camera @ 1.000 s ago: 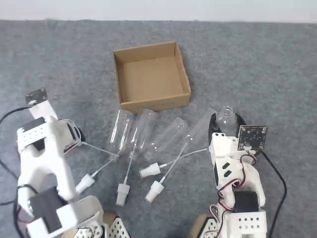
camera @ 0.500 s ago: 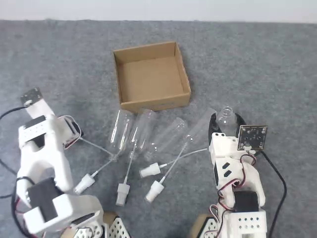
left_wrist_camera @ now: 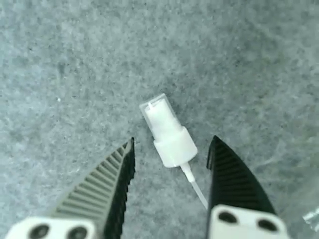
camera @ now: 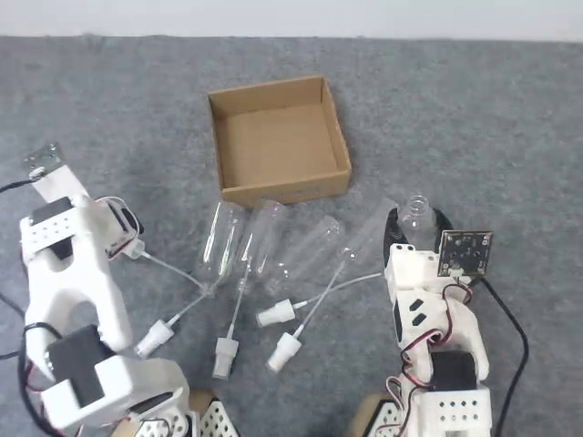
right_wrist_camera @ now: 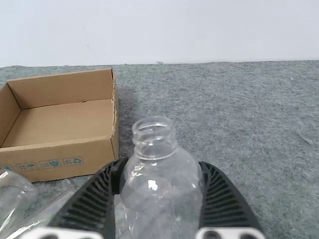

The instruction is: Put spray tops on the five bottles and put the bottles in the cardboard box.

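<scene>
Moved: your left arm (camera: 68, 264) slid sideways.
Left jaws: spread around spray top (left_wrist_camera: 168, 135).
Right jaws: pinched bottle (right_wrist_camera: 155, 175).
Hold: top looked light; grab its collar.

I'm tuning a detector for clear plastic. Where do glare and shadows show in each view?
Right wrist view: a small bright glint on the upright bottle, and a soft shadow beside the cardboard box. High view: even light, the lying bottles show only faint pale streaks. Left wrist view: barely any shadow under the spray top.
</scene>
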### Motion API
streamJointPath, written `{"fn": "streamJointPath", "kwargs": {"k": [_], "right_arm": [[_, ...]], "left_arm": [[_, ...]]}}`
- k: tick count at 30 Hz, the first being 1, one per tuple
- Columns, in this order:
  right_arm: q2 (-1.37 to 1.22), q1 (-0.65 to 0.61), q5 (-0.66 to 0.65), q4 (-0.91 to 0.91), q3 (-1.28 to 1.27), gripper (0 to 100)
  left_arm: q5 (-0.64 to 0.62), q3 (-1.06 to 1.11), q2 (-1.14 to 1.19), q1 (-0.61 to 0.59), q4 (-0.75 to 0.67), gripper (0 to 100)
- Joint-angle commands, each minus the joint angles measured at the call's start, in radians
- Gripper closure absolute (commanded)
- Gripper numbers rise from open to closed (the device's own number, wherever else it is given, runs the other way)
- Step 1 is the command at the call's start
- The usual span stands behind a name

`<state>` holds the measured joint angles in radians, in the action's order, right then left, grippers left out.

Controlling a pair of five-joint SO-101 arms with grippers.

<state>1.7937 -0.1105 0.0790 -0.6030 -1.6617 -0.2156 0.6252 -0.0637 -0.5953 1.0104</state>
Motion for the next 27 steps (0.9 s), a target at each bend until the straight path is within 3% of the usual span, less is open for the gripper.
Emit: {"fn": "streamJointPath", "kwargs": {"k": [1,23,27], "right_arm": [[0.018,0.005,-0.021,0.001,-0.021,92.6],[0.018,0.005,-0.021,0.001,-0.021,92.6],[0.018,0.005,-0.021,0.001,-0.021,92.6]], "left_arm": [[-0.017,-0.058,-0.006,-0.026,0.012,78],[-0.066,-0.038,-0.005,-0.028,-0.041,78],[-0.066,-0.002,-0.005,-0.028,-0.107,78]]}}
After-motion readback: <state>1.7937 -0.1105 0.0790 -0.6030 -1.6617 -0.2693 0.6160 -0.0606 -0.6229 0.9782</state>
